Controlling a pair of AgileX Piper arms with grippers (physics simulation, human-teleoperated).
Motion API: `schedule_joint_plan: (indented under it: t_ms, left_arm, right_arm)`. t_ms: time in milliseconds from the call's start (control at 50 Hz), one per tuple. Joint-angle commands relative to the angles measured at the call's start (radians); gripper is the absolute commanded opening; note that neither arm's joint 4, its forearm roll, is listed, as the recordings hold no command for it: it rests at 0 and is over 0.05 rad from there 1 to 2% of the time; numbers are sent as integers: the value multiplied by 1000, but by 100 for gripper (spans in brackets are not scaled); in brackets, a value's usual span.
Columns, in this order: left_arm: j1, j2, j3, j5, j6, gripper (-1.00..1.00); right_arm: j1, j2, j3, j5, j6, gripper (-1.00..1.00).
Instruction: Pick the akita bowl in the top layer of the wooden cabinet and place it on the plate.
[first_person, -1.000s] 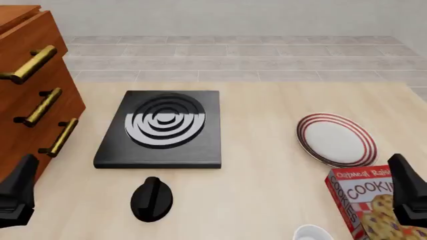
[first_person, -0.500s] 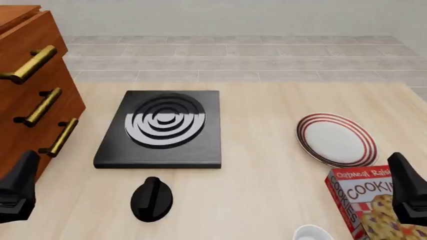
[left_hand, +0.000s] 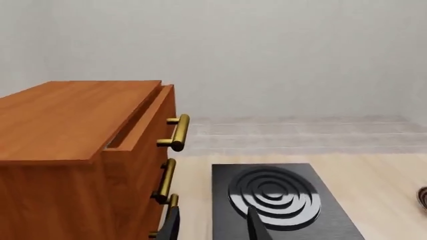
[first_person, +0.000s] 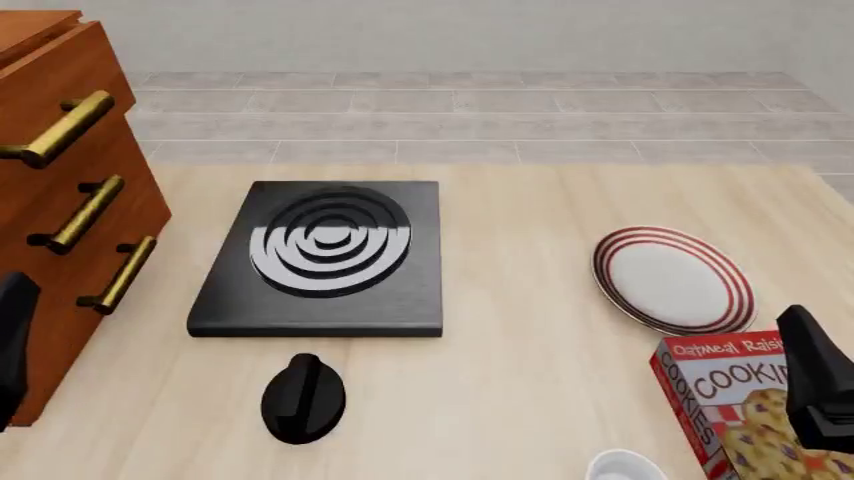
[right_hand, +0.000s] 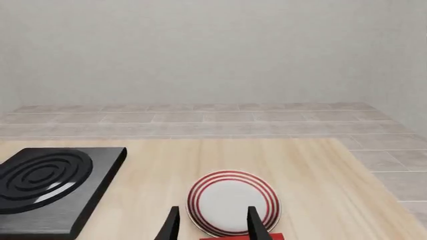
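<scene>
The wooden cabinet (first_person: 74, 190) stands at the table's left edge, its three brass handles facing right. Its top layer (left_hand: 148, 126) sticks out slightly, leaving a narrow slit behind the front panel. The akita bowl is hidden. The plate (first_person: 674, 280), white with red rings, lies at the right and also shows in the right wrist view (right_hand: 232, 201). My left gripper (first_person: 11, 340) hangs open in front of the cabinet's lower drawers, with its fingers (left_hand: 257, 227) apart and nothing between them. My right gripper (right_hand: 212, 225) is open and empty, just short of the plate.
A black stove (first_person: 327, 255) with spiral rings lies mid-table. A black knob-shaped object (first_person: 304, 398) sits in front of it. A red cookie box (first_person: 747, 410) stands by my right gripper (first_person: 817, 385), with a plain white round object (first_person: 625, 467) at the front edge.
My left gripper has shifted left and up, closer to the cabinet's front. The right gripper and all objects stay where they were.
</scene>
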Motion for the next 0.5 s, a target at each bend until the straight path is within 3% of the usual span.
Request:
schedule_joint_plan:
  t_ms: [20,240,500]
  left_arm:
    - [-22,-15,-81,65,7,100]
    - [-38,-16,-230,183,20,100]
    - [-51,-15,-309,239,28,100]
  right_arm:
    - [0,-3,0,1,0,100]
    - [1,-3,0,0,0,100]
    - [3,-3,-1,1,-3,100]
